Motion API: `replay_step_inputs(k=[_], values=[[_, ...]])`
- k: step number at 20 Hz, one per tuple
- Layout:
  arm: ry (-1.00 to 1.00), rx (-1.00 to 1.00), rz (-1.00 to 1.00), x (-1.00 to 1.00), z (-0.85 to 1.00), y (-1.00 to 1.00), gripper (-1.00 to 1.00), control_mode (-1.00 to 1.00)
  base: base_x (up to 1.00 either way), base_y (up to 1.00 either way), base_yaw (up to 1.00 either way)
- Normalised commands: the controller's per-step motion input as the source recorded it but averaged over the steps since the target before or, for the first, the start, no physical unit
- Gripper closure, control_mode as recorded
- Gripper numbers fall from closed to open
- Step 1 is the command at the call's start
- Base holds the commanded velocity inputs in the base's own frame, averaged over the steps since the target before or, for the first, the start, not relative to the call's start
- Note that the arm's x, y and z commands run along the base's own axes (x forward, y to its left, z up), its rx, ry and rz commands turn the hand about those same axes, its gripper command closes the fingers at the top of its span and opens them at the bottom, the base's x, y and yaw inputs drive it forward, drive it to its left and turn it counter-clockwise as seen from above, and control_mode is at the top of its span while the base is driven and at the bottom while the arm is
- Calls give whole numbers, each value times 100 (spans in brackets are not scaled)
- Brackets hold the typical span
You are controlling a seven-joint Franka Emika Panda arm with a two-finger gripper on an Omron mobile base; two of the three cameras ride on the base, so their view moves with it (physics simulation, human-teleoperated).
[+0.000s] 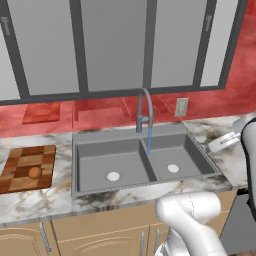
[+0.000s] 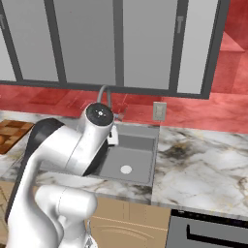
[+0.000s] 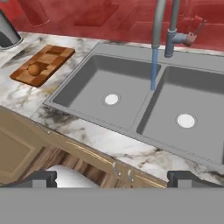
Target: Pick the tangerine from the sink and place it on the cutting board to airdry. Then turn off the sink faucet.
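At the left end of the marble tabletop (image 1: 30, 205), the small round orange tangerine (image 1: 34, 173) rests on the checkered wooden cutting board (image 1: 20, 175), well apart from the grey metal double-basin sink (image 1: 142, 162). Both basins hold nothing but their white drains. A blue stream falls from the tall grey gooseneck sink faucet (image 1: 145, 112) onto the divider between the basins, so the remaining step is judged to be shutting off the water.

Risks from here:
- The small side handle (image 3: 192, 37) sits just beside the faucet stem, near the back edge of the sink. An approach from the front could strike the arched spout before reaching the handle.
- A claw (image 3: 111, 179) that closes off-centre may slip off the thin handle and leave the water running.
- A wide arm swing toward the left edge could knock the tangerine off the board.

Limits of view:
- The two finger tips stand wide apart at the bottom of the hand view, empty; the claw appears spread.
- In the right base view, the arm hides most of the sink and faucet.
- The handle's exact angle is hard to make out.
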Motion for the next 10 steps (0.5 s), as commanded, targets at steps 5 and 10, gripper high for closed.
replay_step_inputs(k=[5,10], values=[[-7,7,12,9,0,-2,-100,-100,0,0,0],[-7,9,13,9,0,-8,-100,-100,0,0,0]])
